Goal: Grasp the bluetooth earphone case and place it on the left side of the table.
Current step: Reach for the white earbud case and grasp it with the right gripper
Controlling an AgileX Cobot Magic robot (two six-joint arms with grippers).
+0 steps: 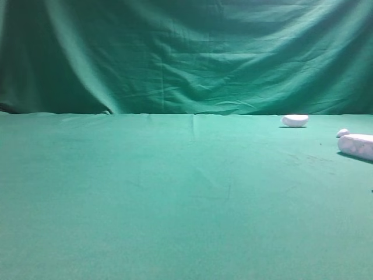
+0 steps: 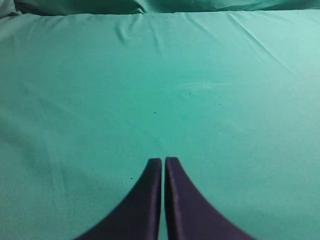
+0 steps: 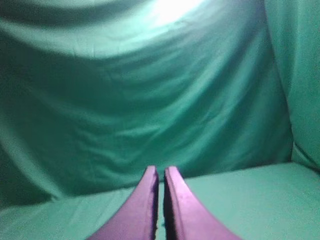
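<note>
Case, the bluetooth earphone case (image 1: 358, 146), is lying at the table's (image 1: 175, 198) right edge. Left gripper (image 2: 163, 161) and right gripper (image 3: 160, 171) are both sitting closed, gripping nothing.

1. I get only part of the bluetooth earphone case (image 1: 357, 146): the high view's right edge cuts it off.
2. The tiny white piece (image 1: 342, 133) beside it is too small for me to identify.
3. Neither arm shows in the high view (only the wrist cameras catch the fingers).
4. The left gripper (image 2: 163, 161) and right gripper (image 3: 160, 171) run off the bottom edges.
5. My right wrist view is soft and blurred.
</note>
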